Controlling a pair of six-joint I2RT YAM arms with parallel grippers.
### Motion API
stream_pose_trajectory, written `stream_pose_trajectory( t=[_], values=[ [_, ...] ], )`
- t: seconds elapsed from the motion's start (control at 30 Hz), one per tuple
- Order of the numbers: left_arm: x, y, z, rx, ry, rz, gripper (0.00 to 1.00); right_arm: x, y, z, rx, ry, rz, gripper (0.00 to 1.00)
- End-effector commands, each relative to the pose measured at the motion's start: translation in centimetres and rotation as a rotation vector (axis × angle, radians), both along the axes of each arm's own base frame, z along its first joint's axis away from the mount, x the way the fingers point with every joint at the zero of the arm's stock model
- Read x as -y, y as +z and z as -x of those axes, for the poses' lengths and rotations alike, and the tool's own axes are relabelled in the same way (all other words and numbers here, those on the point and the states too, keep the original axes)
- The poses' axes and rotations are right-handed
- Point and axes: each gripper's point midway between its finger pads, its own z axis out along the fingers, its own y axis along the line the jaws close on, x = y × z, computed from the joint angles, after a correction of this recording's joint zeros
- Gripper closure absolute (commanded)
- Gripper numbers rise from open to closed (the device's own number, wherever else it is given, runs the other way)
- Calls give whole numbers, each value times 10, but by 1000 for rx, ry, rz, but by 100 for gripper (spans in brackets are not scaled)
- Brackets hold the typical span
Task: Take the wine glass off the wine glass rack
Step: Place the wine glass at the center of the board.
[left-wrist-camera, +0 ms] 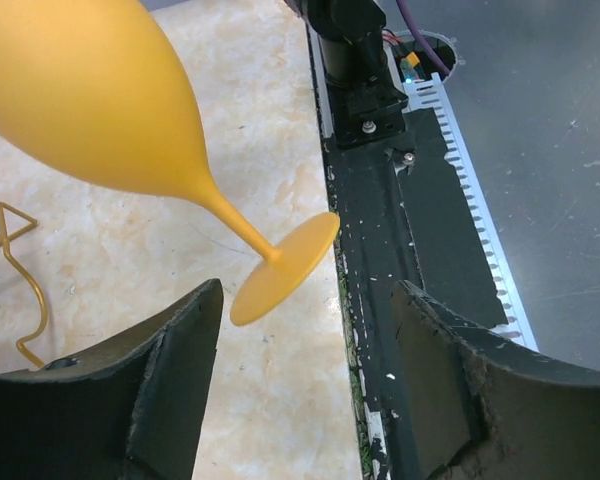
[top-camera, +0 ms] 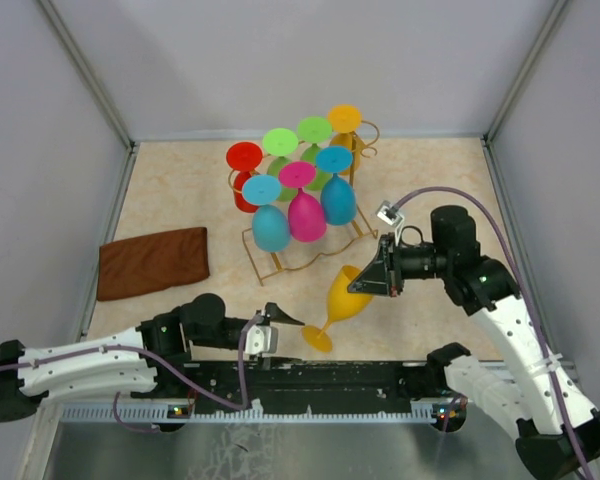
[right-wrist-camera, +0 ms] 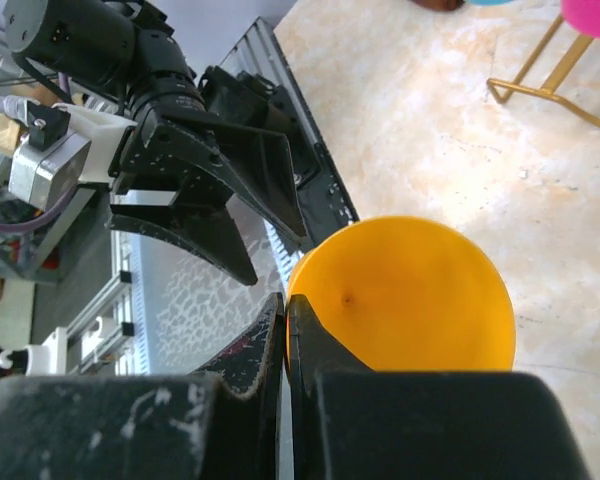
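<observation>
Top external view. Near edge: left end effector [top-camera: 280, 320], black fingers spread wide and holding nothing, tips just beside the round foot of the orange-yellow matte wine glass [top-camera: 345, 297].

Glass is clear of the rack and tilted. Foot sits low near the front of the pale marbled desk [top-camera: 180, 190], bowl raised toward the right. Cannot tell whether the foot touches the desk.

Right end effector [top-camera: 368, 278] is pressed together on the bowl's rim, pinching the thin wall.

Step, by my reading: removal done, set-down in hand. Next move calls for righting the stem and lowering the foot flat before the rim is released. The smooth rim may slip.

Further back: gold wire wine glass rack [top-camera: 280, 262], thin, with a wavy base and curled rails. It carries hanging coloured glasses [top-camera: 306, 215], feet uppermost.

Far left: soft brown folded cloth [top-camera: 152, 262].
</observation>
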Motion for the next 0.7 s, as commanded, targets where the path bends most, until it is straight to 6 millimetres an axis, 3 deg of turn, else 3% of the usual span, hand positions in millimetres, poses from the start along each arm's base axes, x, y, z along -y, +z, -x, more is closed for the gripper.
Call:
stream_pose_trajectory(
  t=[0.0, 0.27, 0.33, 0.47, 0.67],
  values=[
    [0, 9, -5, -17, 39, 32, 25, 9, 22, 1, 131, -47, 27, 100],
    [-10, 17, -38, -84, 276, 66, 20, 41, 18, -24, 177, -330, 189, 100],
    [-13, 21, -45, -82, 318, 91, 10, 49, 17, -32, 194, -390, 226, 100],
    [-17, 27, -53, -74, 372, 126, 4, 66, 14, -51, 223, -509, 305, 100],
    [-18, 34, -56, -100, 399, 150, 3, 75, 27, -64, 282, -584, 318, 100]
  ],
)
